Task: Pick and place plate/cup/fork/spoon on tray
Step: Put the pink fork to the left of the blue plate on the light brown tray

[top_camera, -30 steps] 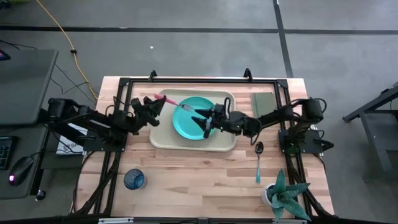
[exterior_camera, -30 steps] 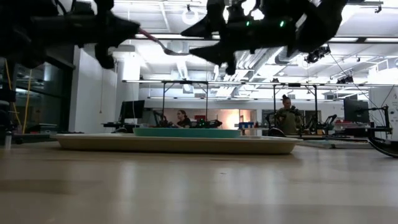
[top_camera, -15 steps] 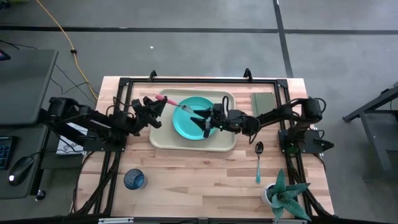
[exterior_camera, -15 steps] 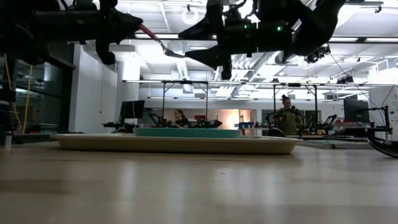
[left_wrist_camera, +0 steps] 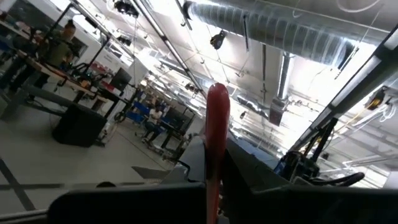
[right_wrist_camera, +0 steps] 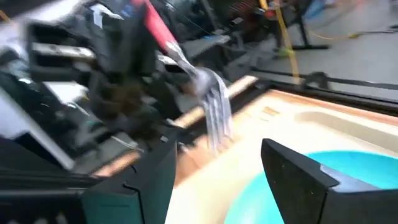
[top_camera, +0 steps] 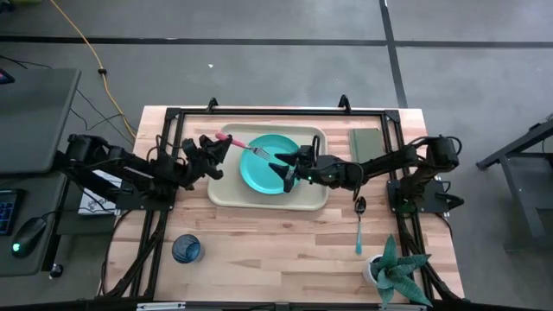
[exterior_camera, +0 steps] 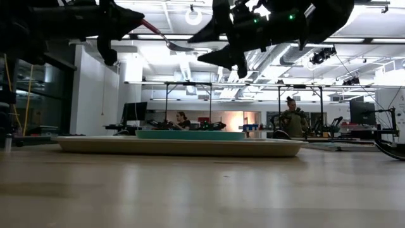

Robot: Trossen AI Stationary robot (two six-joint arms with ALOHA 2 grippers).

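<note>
So we've got the left gripper (top_camera: 223,149) clenched on the red handle of the fork (top_camera: 244,144), holding it up in the air over the left part of the tray (top_camera: 226,195). The tines stick out toward the right arm, and in the low view the fork (exterior_camera: 163,37) sits well above the table. The right gripper (top_camera: 282,163) hangs over the turquoise plate (top_camera: 259,173) with its fingers partly open and nothing between them; from its wrist camera we see the fork tines (right_wrist_camera: 214,106) just ahead of those open fingers, not touching them.

The plate lies flat inside the tray. The cup (top_camera: 186,250) stands on the table near the front left, well apart from the tray. The spoon (top_camera: 359,223) lies on the table to the right of the tray, near a small potted plant (top_camera: 397,269).
</note>
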